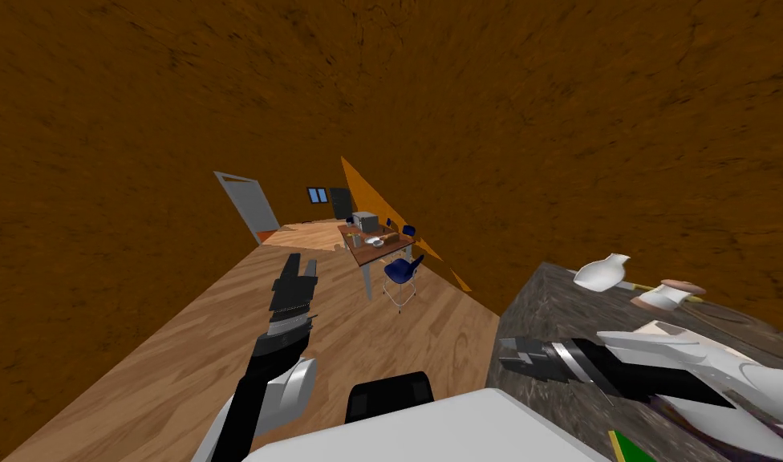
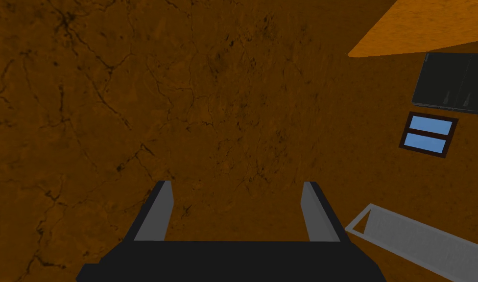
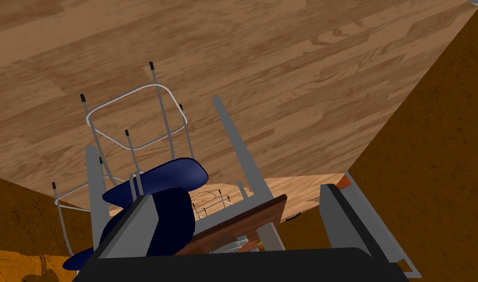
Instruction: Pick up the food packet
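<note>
Approach needs the right gripper (image 1: 506, 354), fingers spread and empty like the left gripper's (image 1: 300, 266), turned from the far chair (image 1: 403, 271) over the dark tabletop (image 1: 542, 313) at right.

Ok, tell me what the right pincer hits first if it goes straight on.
Nothing lies close to the right pincer, so the way looks free at first. Farther off, it would probably meet the table's grey leg beside the blue chair, though depth is unclear.
</note>
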You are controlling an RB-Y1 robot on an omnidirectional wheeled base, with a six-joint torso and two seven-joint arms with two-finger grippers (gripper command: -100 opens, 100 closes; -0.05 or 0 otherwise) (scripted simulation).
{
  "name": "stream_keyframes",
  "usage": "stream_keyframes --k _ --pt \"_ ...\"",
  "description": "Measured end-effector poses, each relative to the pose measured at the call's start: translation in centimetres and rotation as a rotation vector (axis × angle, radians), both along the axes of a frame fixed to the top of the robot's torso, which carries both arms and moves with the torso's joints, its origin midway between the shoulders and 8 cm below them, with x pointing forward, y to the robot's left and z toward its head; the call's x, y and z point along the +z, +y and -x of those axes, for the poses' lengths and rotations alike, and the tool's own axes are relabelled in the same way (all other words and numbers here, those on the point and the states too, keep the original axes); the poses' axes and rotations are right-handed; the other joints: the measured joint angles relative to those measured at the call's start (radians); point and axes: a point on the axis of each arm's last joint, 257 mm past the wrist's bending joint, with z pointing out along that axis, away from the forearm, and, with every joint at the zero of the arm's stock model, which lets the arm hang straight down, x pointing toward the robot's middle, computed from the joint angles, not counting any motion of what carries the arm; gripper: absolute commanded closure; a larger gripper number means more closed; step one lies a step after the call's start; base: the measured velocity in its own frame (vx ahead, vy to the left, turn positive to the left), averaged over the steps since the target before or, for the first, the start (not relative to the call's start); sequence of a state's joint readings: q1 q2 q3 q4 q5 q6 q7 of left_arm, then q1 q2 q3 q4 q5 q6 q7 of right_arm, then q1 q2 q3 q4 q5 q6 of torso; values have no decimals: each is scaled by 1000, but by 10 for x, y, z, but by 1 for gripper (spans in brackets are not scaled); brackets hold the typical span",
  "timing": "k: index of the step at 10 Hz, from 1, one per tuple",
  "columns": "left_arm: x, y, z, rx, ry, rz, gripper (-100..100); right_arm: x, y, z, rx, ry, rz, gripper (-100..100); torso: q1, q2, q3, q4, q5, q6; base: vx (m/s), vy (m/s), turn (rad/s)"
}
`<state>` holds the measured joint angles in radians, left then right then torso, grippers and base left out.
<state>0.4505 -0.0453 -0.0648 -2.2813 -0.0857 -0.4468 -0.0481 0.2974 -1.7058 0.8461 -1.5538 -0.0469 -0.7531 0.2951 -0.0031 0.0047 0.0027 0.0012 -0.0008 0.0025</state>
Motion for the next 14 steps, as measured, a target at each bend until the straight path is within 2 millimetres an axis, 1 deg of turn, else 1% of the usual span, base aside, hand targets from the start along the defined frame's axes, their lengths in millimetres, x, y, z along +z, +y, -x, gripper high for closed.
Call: stream_keyframes --k 1,3,4,5,7,8,9,10,11,12,14 --pt "0 0 0 0 0 0 0 2 -15 9 4 21 39 -100 0 0 0 0 0 0 -22 -52 51" --pt "0 0 0 0 0 0 0 10 -44 15 15 52 112 -100 -1 1 0 0 0 0 -33 -62 71" --pt "0 0 0 0 0 0 0 13 -55 19 17 64 141 -100 -1 1 0 0 0 0 -31 -69 77" --pt "0 0 0 0 0 0 0 19 -74 23 21 82 184 -100 -1 1 0 0 0 0 -59 -100 112" --pt "0 0 0 0 0 0 0 27 -102 33 24 122 262 -100 -2 2 1 1 -1 0 -54 -78 41" --pt "0 0 0 0 0 0 0 35 -116 39 24 141 297 -100 -2 3 1 1 0 0 -69 -94 63" --pt "0 0 0 0 0 0 0 46 -131 50 23 166 340 -100 -2 3 2 1 0 0 -65 -67 20" --pt "0 0 0 0 0 0 0 52 -142 54 27 175 370 -100 -1 3 2 1 -1 0 -32 -21 -8" --pt "0 0 0 0 0 0 0 53 -149 55 28 178 381 -100 1 2 1 1 0 0 -38 -29 16" --pt "0 0 0 0 0 0 0 60 -159 58 28 193 406 -100 1 2 1 0 0 0 -64 -44 39" --pt "0 0 0 0 0 0 0 77 -187 77 24 234 474 -100 -1 4 2 1 -1 1 -94 -79 13"
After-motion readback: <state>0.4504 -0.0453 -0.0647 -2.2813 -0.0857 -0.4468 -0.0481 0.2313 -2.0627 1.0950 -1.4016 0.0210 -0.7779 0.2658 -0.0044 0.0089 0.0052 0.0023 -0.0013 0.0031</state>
